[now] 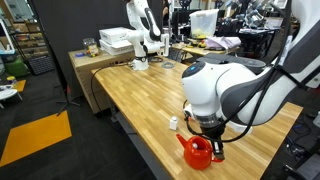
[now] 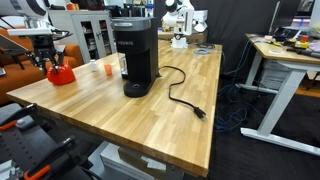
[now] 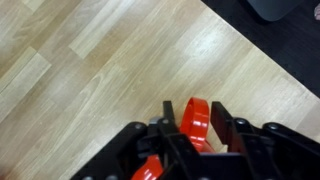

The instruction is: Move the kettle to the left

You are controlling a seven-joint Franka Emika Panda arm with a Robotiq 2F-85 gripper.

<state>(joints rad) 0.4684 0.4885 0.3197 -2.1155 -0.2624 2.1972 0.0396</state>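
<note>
**Gripper (image 3: 196, 110) straddles red kettle's (image 1: 198, 153) handle near table edge**

Black fingers (image 3: 224, 125) fill the foreground of the wrist view, one on each side of the kettle's bright red looped handle (image 3: 197, 118). They bracket the loop closely. Whether they press on it or stand just clear cannot be told from these views.

In both exterior views the small squat kettle (image 2: 61, 73) sits directly beneath the arm, close to the edge of the butcher-block table (image 1: 120, 85). It is near a tiny white object (image 1: 173, 122) and well apart from the tall black coffee maker (image 2: 132, 58). Its base rests on the wood.

The kettle looks rigid and, if empty, probably light. Its glossy rounded body would likely slip from a pinch. The top of the handle, at the body's side, looks the soundest place to hold. A grip off-centre could let it tilt toward the spout during the move.
</note>
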